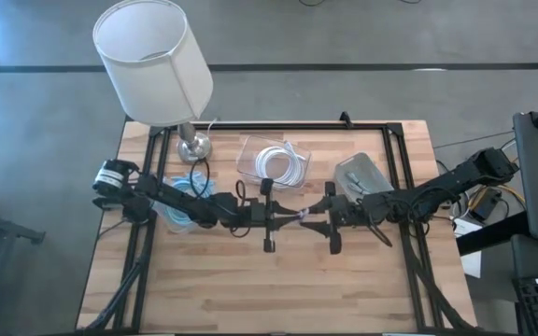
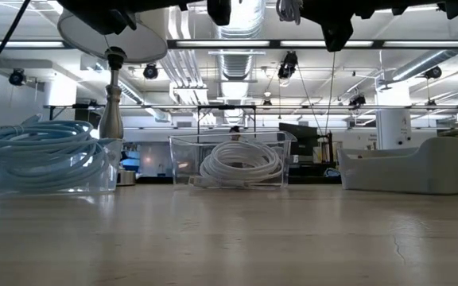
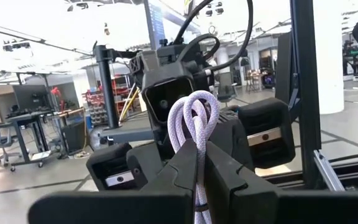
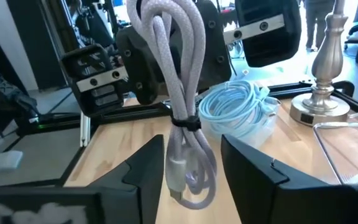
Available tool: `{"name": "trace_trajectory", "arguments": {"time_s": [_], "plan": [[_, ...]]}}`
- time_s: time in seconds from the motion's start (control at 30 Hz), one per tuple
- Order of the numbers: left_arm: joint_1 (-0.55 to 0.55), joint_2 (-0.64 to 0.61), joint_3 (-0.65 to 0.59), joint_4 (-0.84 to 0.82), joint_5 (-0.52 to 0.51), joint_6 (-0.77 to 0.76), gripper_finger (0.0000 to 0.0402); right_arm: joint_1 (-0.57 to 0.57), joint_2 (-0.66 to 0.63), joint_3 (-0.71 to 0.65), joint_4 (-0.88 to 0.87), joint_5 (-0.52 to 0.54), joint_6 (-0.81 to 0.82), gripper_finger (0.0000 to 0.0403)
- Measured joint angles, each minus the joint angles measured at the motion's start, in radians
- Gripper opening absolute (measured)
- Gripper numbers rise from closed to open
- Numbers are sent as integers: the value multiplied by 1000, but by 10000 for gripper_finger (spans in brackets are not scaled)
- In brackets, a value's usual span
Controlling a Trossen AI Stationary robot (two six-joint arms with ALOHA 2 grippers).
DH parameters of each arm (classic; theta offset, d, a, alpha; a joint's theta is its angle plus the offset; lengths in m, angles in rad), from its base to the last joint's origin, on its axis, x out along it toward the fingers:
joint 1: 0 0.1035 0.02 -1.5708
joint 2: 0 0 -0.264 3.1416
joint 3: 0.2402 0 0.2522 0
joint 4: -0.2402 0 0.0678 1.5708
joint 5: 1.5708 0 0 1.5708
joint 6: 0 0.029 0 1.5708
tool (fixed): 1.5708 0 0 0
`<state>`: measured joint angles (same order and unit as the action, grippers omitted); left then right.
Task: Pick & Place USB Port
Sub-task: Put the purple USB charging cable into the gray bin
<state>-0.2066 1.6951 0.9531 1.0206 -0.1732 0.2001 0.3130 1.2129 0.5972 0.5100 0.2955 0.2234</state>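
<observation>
Two grippers meet above the middle of the counter (image 1: 250,289), a bundled lavender cable (image 4: 182,118) between them: a hand-over, by my judgement. Nearest the cable, the left gripper (image 3: 199,165) is pressed together on its looped end, lifted well clear of the wood. Facing it, the right gripper (image 4: 188,171) stands spread, the bundle's plug end hanging between its fingers (untouched, as far as shows). Next it should close before the left lets go. Beyond the cable sits a clear tray (image 1: 271,161) of white cord.

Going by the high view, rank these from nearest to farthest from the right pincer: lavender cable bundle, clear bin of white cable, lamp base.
1. Lavender cable bundle: between the right pincer and the left pincer.
2. Clear bin of white cable: behind, near centre.
3. Lamp base: far back left.
</observation>
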Motion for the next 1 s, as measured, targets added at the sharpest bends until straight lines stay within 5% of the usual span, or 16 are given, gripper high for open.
{"name": "trace_trajectory", "arguments": {"time_s": [0.57,1.0], "plan": [[9,1,0,-52,-4,-2,17,1,0,-1,27,3,-22,28],[9,0,-4,-118,-7,-74,17,1,1,-6,1,2,-21,14]]}}
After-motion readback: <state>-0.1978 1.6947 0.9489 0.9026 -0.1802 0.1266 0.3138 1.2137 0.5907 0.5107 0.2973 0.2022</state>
